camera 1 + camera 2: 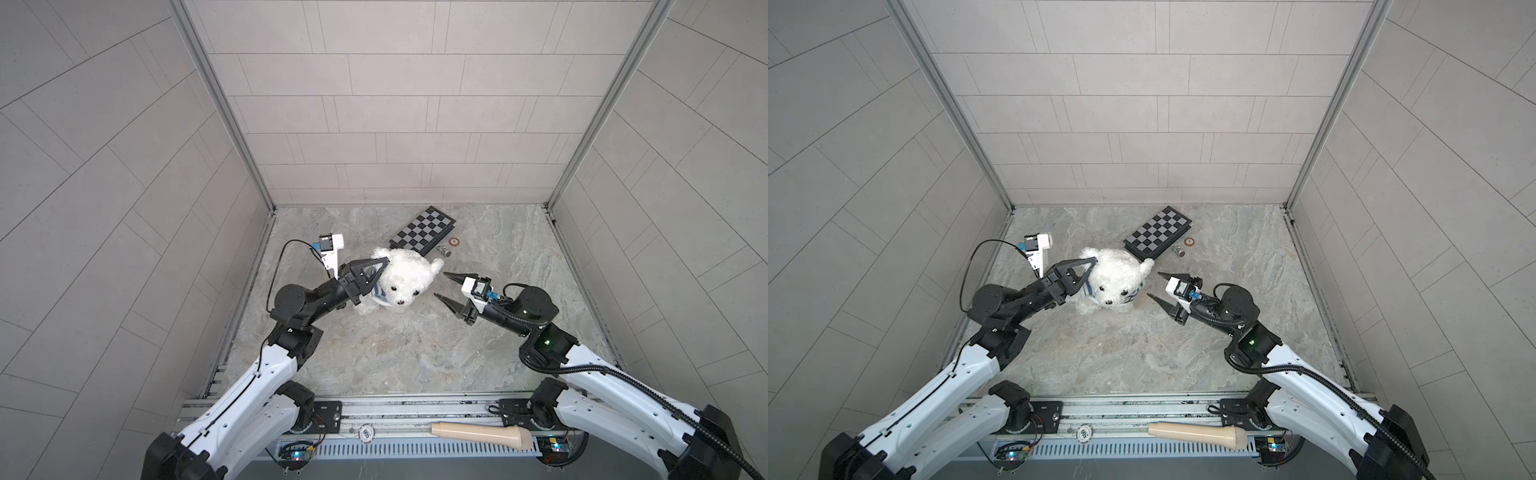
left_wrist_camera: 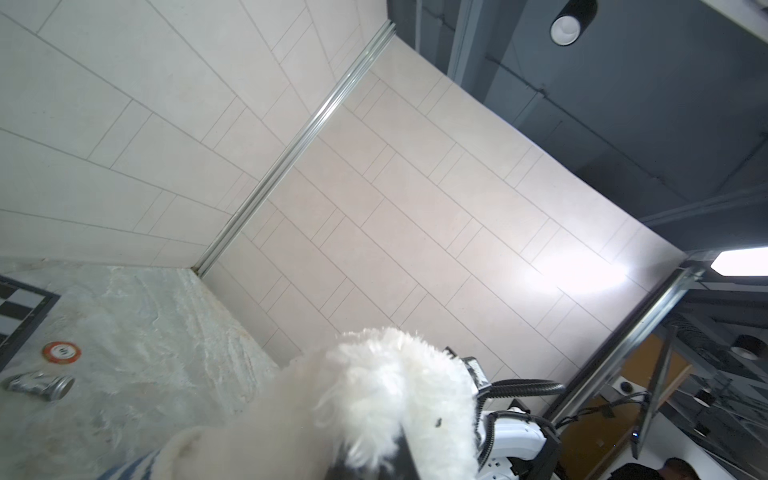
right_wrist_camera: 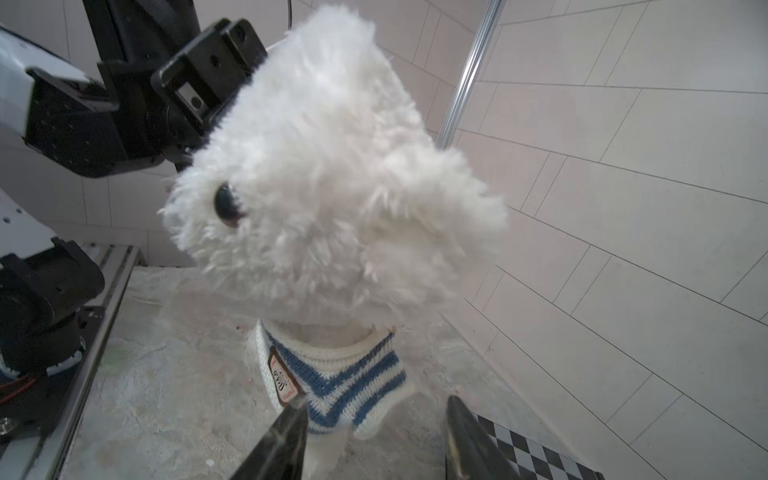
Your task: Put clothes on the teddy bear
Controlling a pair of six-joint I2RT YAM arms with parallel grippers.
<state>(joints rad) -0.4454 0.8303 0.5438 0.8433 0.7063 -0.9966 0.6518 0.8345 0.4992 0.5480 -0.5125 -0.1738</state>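
Arms: left arm [image 1: 249, 386] and right arm [image 1: 602, 378], white shells with round black joints.
Shells: small dark dots in rows.
Left gripper [image 1: 382, 264]: black, with hollow triangle fingers.
Right gripper [image 1: 439, 284]: black, with long pointy fingers.
Cameras: left wrist camera [image 1: 330, 245] and right wrist camera [image 1: 478, 289], white boxes with blue plugs.
Cables: thin black cable [image 1: 278, 262] on the left arm, thick bumpy black hose [image 1: 582, 369] on the right arm.
Light: tiny green light [image 1: 547, 343] on the right arm.
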